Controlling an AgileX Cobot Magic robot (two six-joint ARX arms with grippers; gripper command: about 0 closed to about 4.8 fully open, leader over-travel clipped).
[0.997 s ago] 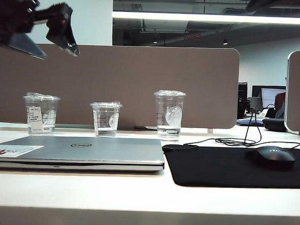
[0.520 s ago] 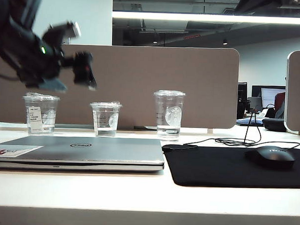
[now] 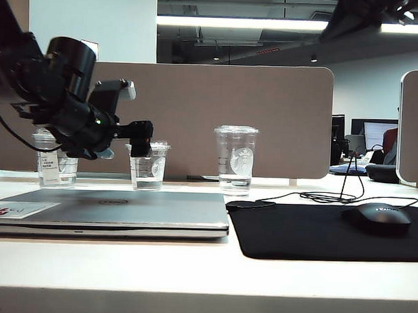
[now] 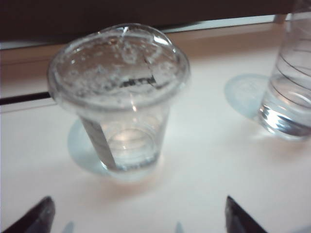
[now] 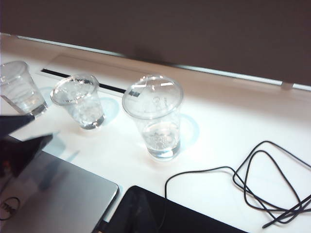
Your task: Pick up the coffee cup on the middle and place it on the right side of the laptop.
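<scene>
Standing upright on the white tabletop (image 3: 191, 272), the coffee cup (image 3: 147, 166) has its long axis vertical, its domed clear lid up and its narrower base down, with a whitish round logo on its wall. It sits behind the closed laptop (image 3: 111, 211), between the labelled cup (image 3: 56, 166) and the taller cup (image 3: 235, 159). The left gripper (image 3: 142, 139) hangs in front of the coffee cup's rim in the exterior view, partly covering the lid; whether it touches cannot be told there. In the left wrist view the cup (image 4: 119, 97) stands apart from the two dark fingertips (image 4: 34, 218), which are cut off at the frame's edge and set wide apart, holding nothing. The picture is soft, so the lid's marks are hard to read. The right gripper is hardly shown: only a dark arm part shows high in the exterior view, and blurred dark shapes at the right wrist view's edge, but it is fully shut.
</scene>
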